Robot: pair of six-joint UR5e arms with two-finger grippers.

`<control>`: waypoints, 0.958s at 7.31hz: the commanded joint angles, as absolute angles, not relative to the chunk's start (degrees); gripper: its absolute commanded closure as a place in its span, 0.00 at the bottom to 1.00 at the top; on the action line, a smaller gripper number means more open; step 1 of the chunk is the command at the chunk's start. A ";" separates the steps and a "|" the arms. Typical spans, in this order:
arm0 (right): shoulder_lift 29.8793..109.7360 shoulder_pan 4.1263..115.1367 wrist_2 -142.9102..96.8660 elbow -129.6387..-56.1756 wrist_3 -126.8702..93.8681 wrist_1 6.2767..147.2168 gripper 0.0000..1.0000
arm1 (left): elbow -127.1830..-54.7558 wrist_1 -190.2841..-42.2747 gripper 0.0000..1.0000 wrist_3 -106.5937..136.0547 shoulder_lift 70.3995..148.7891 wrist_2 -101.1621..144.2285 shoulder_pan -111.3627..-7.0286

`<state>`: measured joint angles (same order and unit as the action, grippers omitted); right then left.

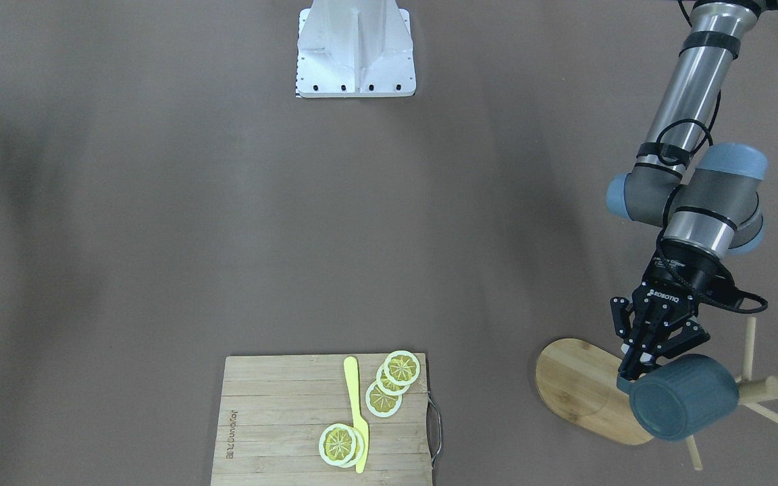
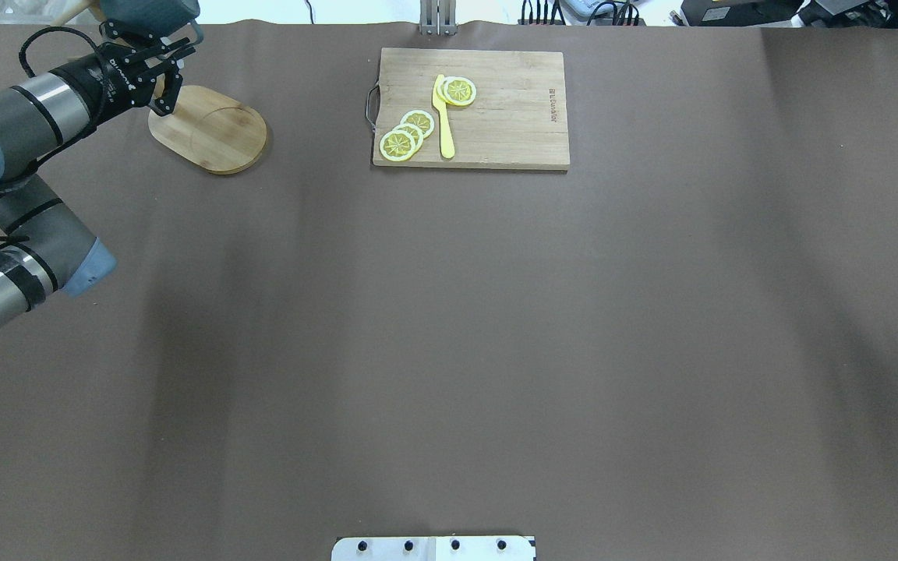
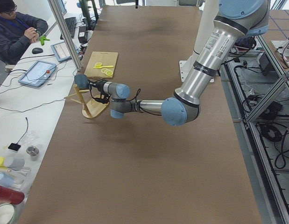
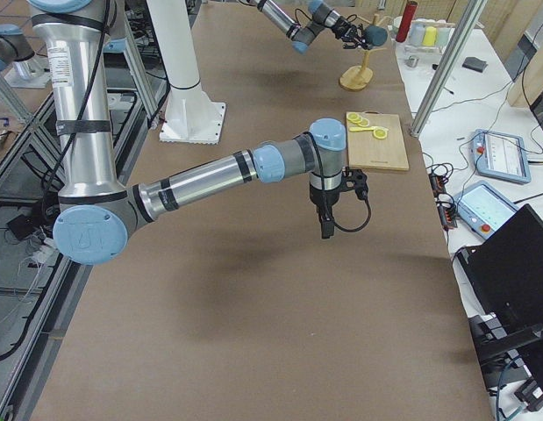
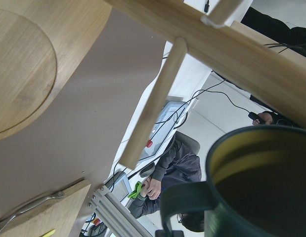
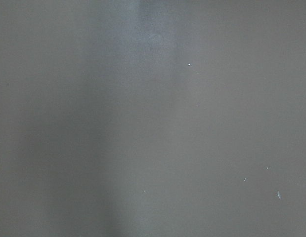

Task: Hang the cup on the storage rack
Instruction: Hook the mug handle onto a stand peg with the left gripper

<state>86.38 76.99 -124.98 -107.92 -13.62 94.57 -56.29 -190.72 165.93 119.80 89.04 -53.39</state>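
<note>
- My left hand (image 1: 635,368) is clamped on the cup (image 1: 686,398), which lies on its side above the rack (image 1: 578,385) base, beside the post.
- I'd open my fingers and let the cup go.
- Right hand (image 4: 326,224): empty; I cannot tell whether it is open or closed.

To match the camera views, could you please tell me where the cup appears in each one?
Front-facing: cup lower right.
Overhead: top-left edge.
Exterior left: left of centre.
Exterior right: top, right of centre.
Left wrist: lower right.
Right wrist: not in view.
Landmark: the storage rack, with its oval base.
</note>
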 commanded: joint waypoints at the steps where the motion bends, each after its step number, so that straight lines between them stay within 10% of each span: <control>1: 86.13 76.99 -124.89 -107.93 -13.71 94.57 0.00 | -56.16 -190.72 0.01 165.50 119.79 89.03 -53.35; 7: 86.04 76.99 -124.89 -107.93 -13.62 94.57 0.00 | -59.57 -196.16 0.01 162.71 116.64 89.30 -52.91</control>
<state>86.05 76.99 -124.89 -107.90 -13.67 94.57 -57.65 -194.79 164.62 117.85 89.26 -53.09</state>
